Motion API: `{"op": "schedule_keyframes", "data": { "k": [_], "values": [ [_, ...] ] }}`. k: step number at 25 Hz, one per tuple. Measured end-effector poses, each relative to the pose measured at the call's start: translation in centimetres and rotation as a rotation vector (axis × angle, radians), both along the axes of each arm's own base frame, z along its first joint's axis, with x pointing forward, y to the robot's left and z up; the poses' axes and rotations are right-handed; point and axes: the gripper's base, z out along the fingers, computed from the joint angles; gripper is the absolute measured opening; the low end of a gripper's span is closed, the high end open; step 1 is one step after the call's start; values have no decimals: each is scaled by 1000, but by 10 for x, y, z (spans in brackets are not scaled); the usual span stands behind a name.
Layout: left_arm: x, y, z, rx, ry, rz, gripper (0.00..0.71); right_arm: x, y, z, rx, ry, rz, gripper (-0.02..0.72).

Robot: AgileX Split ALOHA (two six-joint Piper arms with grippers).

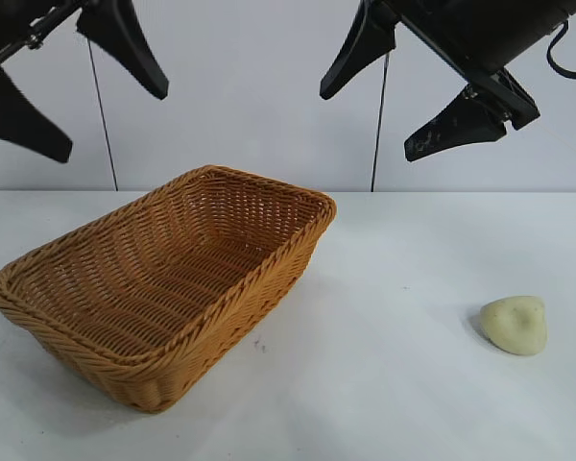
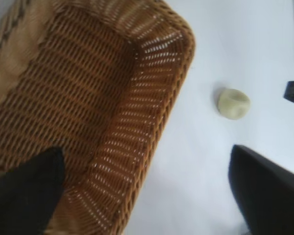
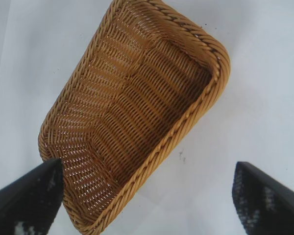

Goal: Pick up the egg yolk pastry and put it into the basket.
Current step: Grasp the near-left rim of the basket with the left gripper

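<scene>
Nothing is done yet: the egg yolk pastry (image 1: pixel 514 325) lies on the table (image 1: pixel 394 384), well apart from the empty basket (image 1: pixel 269 279). Left pincer (image 1: pixel 72 91) and right pincer (image 1: pixel 403 91) hang high, spread wide, holding nothing.

Basket (image 1: pixel 163 288) stands on the table (image 1: pixel 384 384) at the left half of the exterior view, its long axis running from about 7 o'clock near the camera to 1 o'clock farther back. Nothing lies inside it. Egg yolk pastry (image 1: pixel 515 325) rests on the table at roughly 3 o'clock from the basket, well apart from it. Left gripper (image 1: pixel 77 86) hangs high above the basket's far left end, at 11 o'clock. Right gripper (image 1: pixel 403 91) hangs high between basket and pastry, toward the rear.
</scene>
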Motion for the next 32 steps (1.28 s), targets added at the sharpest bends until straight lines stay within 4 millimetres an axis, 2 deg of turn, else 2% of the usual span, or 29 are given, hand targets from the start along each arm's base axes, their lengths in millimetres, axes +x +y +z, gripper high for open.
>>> {"op": "schedule_keyframes", "data": {
  "k": [6,10,14,18,23,28,32],
  "values": [
    [-34,-6,-13,-5,84,135,647,0,0,0,0,-2,-1,666],
    [-41,-1,-29,-20,158,366,647,0,0,0,0,-2,-2,666],
    [-46,15,-49,22,220,630,647,0,0,0,0,-2,-2,666],
    [-46,18,-51,9,237,733,647,0,0,0,0,-2,-2,666],
    [-45,17,-58,19,262,750,647,0,0,0,0,-2,-2,666],
    [-34,12,-85,56,319,762,647,0,0,0,0,-2,-2,666],
    [-20,5,-120,81,343,766,647,0,0,0,0,-2,-2,666]
  ]
}}
